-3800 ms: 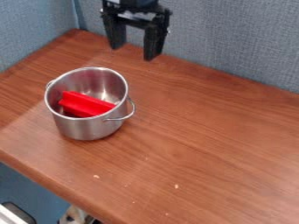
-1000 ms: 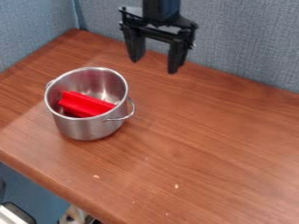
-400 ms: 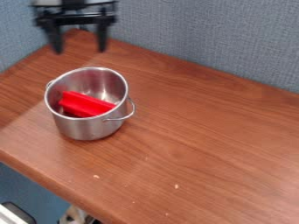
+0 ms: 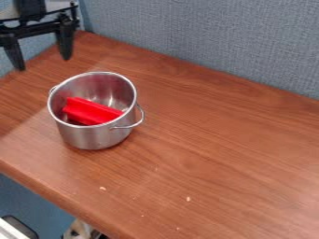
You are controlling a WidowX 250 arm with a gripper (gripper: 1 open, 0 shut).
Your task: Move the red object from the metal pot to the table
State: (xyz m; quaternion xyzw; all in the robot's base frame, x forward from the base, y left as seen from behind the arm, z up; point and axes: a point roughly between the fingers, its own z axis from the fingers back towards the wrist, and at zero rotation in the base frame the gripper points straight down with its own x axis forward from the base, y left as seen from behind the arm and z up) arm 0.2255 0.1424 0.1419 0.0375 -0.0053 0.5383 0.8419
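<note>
1. Near the upper left corner of the view, the black gripper (image 4: 41, 58) now hangs above the table (image 4: 212, 140); in the earliest picture it is further right, near the top middle.
2. Between the earliest picture and the one after it, the gripper goes a little to the right; after that it goes to the left, and now it is further left than in all the earlier pictures.
3. Its two fingers are spread wide apart, so it is open, and nothing is held between them.
4. The metal pot (image 4: 92, 131) does not change its place; it stands upright on the left part of the table, as before.
5. The red object (image 4: 92, 111) is also in the same place, inside the pot, lying lower than the rim.
6. Two handles of thin wire are on the pot: one handle (image 4: 130, 122) is at the right side, and the other is at the upper left side of the rim.
7. Around the red object, the wall of the pot goes on all sides, so only from above the way to it is open.
8. Behind the table there is a grey-blue textured panel (image 4: 237, 42).
9. At the lower left corner, beside the table edge, a black and white thing (image 4: 15, 229) is partly visible; I cannot tell what it is.
</note>
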